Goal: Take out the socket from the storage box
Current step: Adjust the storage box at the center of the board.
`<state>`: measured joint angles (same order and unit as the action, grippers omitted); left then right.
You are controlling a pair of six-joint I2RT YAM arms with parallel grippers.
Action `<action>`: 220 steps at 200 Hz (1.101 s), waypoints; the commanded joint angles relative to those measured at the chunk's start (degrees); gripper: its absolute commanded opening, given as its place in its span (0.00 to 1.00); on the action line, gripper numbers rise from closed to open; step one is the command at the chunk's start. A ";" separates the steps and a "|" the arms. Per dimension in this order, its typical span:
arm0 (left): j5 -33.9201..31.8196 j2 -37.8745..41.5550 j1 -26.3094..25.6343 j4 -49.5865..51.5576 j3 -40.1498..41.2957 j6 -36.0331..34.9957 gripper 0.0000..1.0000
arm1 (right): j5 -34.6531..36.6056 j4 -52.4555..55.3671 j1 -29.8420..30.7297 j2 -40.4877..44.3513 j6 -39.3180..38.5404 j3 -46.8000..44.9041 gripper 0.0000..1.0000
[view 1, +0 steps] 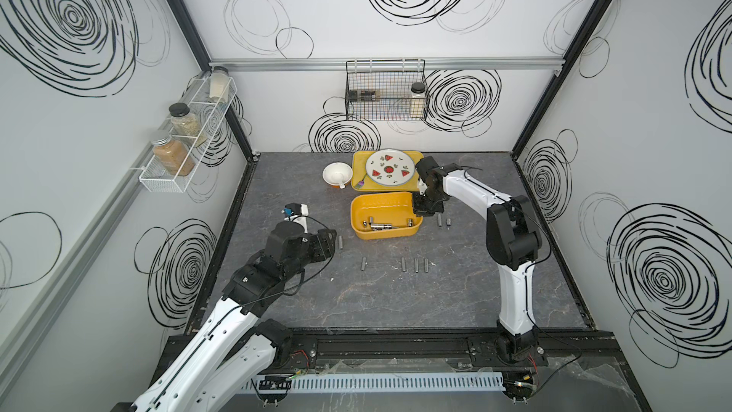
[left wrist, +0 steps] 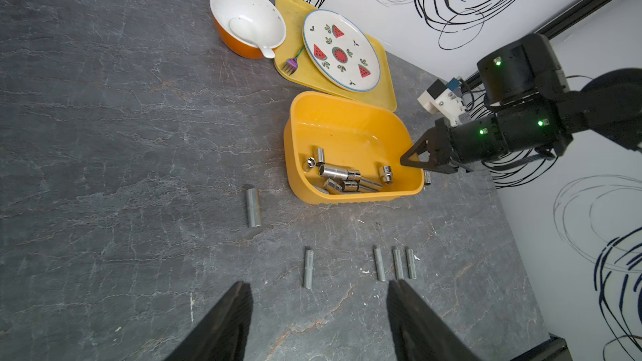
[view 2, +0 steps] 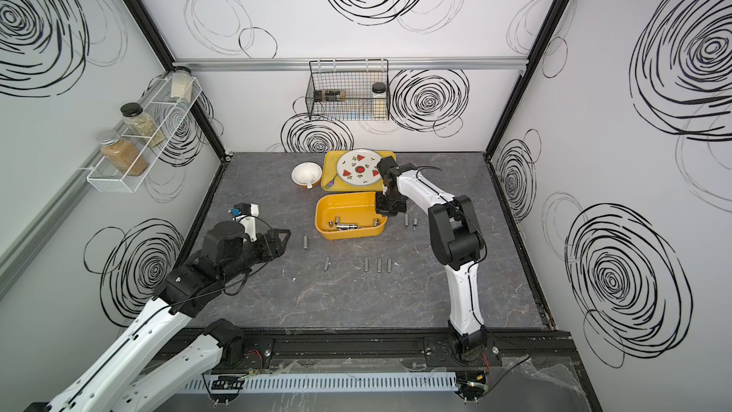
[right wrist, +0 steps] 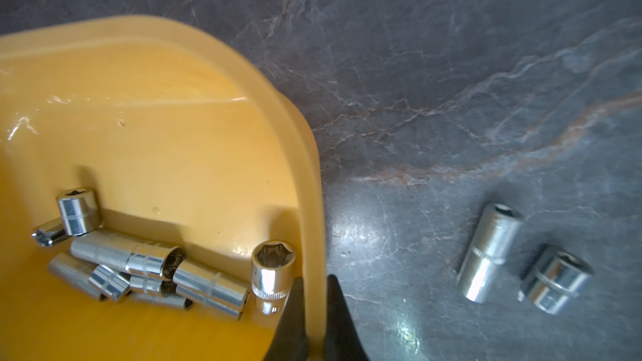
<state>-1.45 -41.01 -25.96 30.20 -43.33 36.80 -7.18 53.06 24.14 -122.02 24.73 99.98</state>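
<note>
The storage box [view 1: 380, 204] is a deep yellow-orange tub in the middle of the dark table, seen in both top views [view 2: 348, 208]. Several chrome sockets [left wrist: 338, 172] lie heaped at its near end. My right gripper [right wrist: 314, 283] is shut on the box's right wall, one finger inside and one outside. An upright socket [right wrist: 273, 274] stands just beside the inner finger. In a top view the right gripper [view 1: 424, 212] sits at the box's right rim. My left gripper [left wrist: 317, 284] hangs open over the table left of the box, with nothing between its fingers.
Two sockets [right wrist: 490, 251] lie on the table right of the box. More lie in a row [view 1: 415, 264] in front of it, and one [view 1: 340, 242] near the left gripper. Behind the box are a flat yellow tray [view 1: 360, 160] with a watermelon plate [view 1: 390, 168], and an orange bowl [view 1: 337, 174].
</note>
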 commanded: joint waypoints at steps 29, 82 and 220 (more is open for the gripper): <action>1.10 1.54 0.44 -2.49 0.79 -1.11 0.69 | -1.48 16.67 -0.76 -3.36 -1.70 6.69 0.00; 1.28 1.90 0.40 -2.57 0.79 -1.10 0.69 | -4.70 19.86 -1.45 -2.49 -1.44 9.87 0.00; 0.65 1.90 -0.79 -2.27 0.78 -1.11 0.70 | -7.04 19.48 -1.64 -3.08 -1.53 12.53 0.00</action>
<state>-0.64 -39.53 -26.02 29.95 -42.85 36.58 -12.58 70.39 22.61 -125.10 23.77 110.21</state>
